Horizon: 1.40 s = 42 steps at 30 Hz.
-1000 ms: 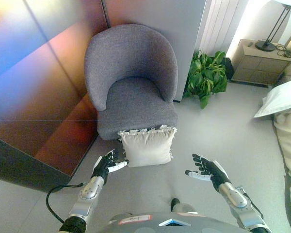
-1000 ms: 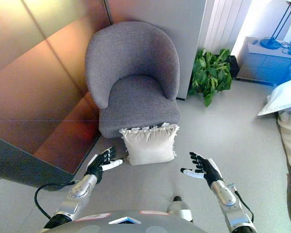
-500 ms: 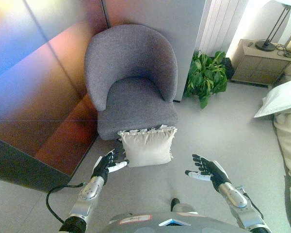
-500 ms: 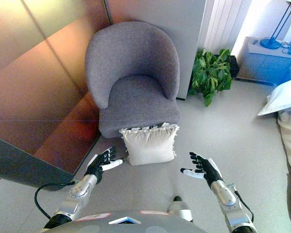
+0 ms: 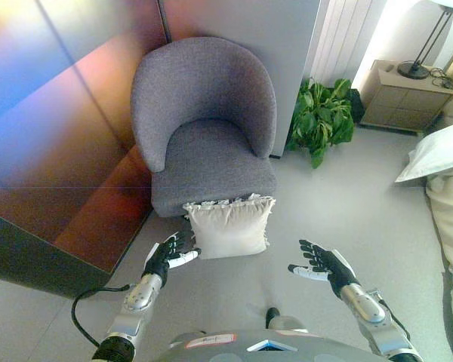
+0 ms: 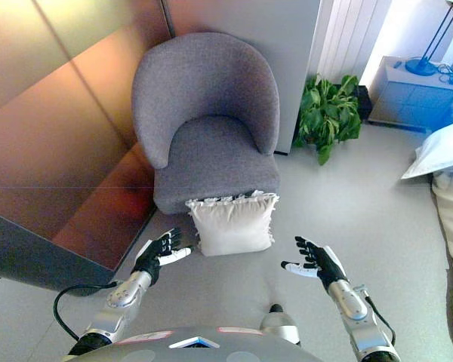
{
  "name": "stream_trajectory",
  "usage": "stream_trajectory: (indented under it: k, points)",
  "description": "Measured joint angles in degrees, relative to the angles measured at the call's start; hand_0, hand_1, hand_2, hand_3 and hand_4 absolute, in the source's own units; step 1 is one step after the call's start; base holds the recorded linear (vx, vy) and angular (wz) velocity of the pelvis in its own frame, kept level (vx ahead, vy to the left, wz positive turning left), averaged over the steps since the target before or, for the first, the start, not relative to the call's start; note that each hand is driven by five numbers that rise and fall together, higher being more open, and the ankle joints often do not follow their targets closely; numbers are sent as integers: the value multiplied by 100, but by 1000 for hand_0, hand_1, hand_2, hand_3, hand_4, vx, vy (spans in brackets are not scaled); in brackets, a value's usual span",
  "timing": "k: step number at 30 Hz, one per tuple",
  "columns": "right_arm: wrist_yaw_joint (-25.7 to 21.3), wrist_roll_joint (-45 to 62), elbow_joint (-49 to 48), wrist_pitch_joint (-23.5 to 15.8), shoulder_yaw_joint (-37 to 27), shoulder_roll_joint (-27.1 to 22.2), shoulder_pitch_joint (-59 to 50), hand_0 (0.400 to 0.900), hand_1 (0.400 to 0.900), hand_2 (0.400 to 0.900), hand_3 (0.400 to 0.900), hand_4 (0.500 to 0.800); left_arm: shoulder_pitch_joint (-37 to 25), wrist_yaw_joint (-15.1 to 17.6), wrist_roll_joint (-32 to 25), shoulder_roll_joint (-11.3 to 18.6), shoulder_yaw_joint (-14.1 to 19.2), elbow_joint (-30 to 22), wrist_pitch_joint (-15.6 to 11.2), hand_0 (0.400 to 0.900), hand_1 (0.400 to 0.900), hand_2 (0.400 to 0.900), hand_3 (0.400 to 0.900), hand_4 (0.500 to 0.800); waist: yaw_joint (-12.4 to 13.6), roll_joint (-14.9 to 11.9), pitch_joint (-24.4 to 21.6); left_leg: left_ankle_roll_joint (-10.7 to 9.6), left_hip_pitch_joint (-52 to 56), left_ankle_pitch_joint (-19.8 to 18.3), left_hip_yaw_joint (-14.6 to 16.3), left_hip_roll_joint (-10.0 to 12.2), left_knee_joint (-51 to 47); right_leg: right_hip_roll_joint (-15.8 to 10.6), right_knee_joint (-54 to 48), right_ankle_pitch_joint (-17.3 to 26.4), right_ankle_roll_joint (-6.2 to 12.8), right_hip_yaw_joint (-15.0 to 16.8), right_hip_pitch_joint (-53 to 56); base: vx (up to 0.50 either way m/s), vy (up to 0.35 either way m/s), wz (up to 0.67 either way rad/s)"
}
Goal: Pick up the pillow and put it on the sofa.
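Both robot hands are spread, holding nothing: left robot hand (image 5: 168, 253) just beside cream pillow (image 5: 229, 228), right robot hand (image 5: 322, 263) apart. Pillow stands on floor (image 5: 340, 204), leaning vs. grey sofa chair (image 5: 204, 121). Left eye view alone shows left fingertips overlapping pillow's edge.

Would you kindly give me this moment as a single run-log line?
pillow: on floor, leaning against armchair front | left hand: open, beside pillow's left edge | right hand: open, apart from pillow | not yet grasped
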Motion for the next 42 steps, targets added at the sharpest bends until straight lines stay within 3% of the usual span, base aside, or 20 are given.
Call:
stream_trajectory:
  k: [12,14,15,16,18,21,22,23,26,28,30,31,33,34,37,40,42]
  points:
    - [-6,-3,-3,3,-6,-85,-120,900,900,900,900,800,-59,17,-11,10,0,-1,4,900,900,900,900,800,4,77,256,-16,-453,-90,-114,95,499,69,48,-28,-49,69,-251,-8,-122,-2]
    - [-6,-1,4,1,46,-85,-317,900,900,900,900,800,-111,25,-81,71,38,6,5,900,900,900,900,800,89,-130,566,-88,-973,-154,-170,126,1705,87,277,-93,-172,267,-283,8,-136,15]
    - [-13,1,-18,-7,33,-85,-391,900,900,900,900,800,-216,18,-152,127,42,-6,3,900,900,900,900,800,154,-233,703,-223,-1427,-185,-354,208,2583,99,673,-352,-445,152,-502,83,-57,22]
    - [-38,-1,-8,2,33,-102,-437,900,900,900,900,800,-262,30,-205,129,42,28,8,900,900,900,900,800,197,-308,785,-377,-1802,19,-567,196,3192,95,607,-350,-437,111,-445,135,-1,19]
    - [-132,0,-15,0,-20,-149,-480,900,900,900,900,800,-247,4,-259,95,23,15,10,900,900,900,900,800,193,-377,830,-399,-2196,147,-670,175,3505,74,388,-341,-469,71,-350,186,52,4]
    - [-203,2,-20,-2,-52,-173,-536,900,900,900,900,800,-229,0,-314,63,23,13,10,900,900,900,900,800,198,-385,850,-367,-2204,159,-555,61,3256,-10,295,-355,-461,26,-424,156,68,-10]
    - [-263,4,-112,-60,-46,-524,-632,900,900,900,900,800,-139,-20,-407,-153,13,-105,-7,900,900,900,900,800,244,262,847,-368,-2013,60,-458,347,1267,469,1173,-777,-415,-99,-633,273,167,-22]
    - [-269,-1,-59,-73,-50,-574,-614,900,900,900,900,800,-198,-15,-413,-168,24,-54,-49,900,900,900,900,800,203,392,922,-351,-1921,66,-516,485,845,600,1049,-1007,-599,-10,-394,446,260,-51]
    - [-338,-1,197,15,-93,-429,-700,900,900,900,900,800,-355,35,-457,-97,8,-31,-24,900,900,900,900,800,411,127,1106,-491,-2103,342,-456,284,550,512,930,-950,-579,459,-387,378,225,-47]
    - [-366,0,199,11,-106,-408,-762,900,900,900,900,800,-290,42,-460,-85,10,-7,-17,900,900,900,900,800,563,123,1078,-486,-2317,346,-395,350,856,426,929,-1003,-488,622,-487,408,204,-15]
    - [-387,0,187,-10,-107,-383,-772,900,900,900,900,800,-265,40,-459,-94,10,-5,6,900,900,900,900,800,564,177,977,-384,-2286,250,-344,346,1125,323,805,-1025,-436,600,-534,454,207,-26]
    - [-387,0,194,-12,-78,-363,-840,900,900,900,900,800,-311,77,-459,-76,14,-16,1,900,900,900,900,800,648,211,949,173,-2301,371,-143,310,1115,188,1137,-1199,-463,530,-562,282,143,-6]
    - [-380,5,163,7,99,-109,-865,900,900,900,900,800,-377,173,-456,197,27,-24,3,900,900,900,900,800,652,-149,844,400,-2180,197,217,-46,1306,-436,2467,-1736,36,442,-604,263,219,15]
    - [-369,5,127,-2,134,-34,-849,900,900,900,900,800,-469,202,-452,296,22,-32,0,900,900,900,900,800,615,-242,798,457,-2113,73,223,-257,1317,-529,2608,-1662,192,473,-458,265,292,13]
    - [-405,17,181,4,304,180,-1060,900,900,900,900,800,-801,290,-449,417,23,-27,-44,900,900,900,900,800,607,-330,830,635,-1818,39,248,-445,1180,-854,3913,-1418,462,666,-883,218,281,-8]
    - [-381,8,101,0,642,240,-1261,900,900,900,900,800,-868,381,-393,531,17,-211,-48,900,900,900,900,800,606,-375,852,779,-1583,-36,278,-520,1017,-1008,4684,-873,374,632,-1332,289,136,8]
    - [-383,-31,39,1,736,220,-1351,900,900,900,900,800,-891,480,-389,586,19,-247,-48,900,900,900,900,800,593,-369,897,849,-1471,-27,237,-513,859,-1006,4797,-1198,304,380,-1690,278,-55,22]
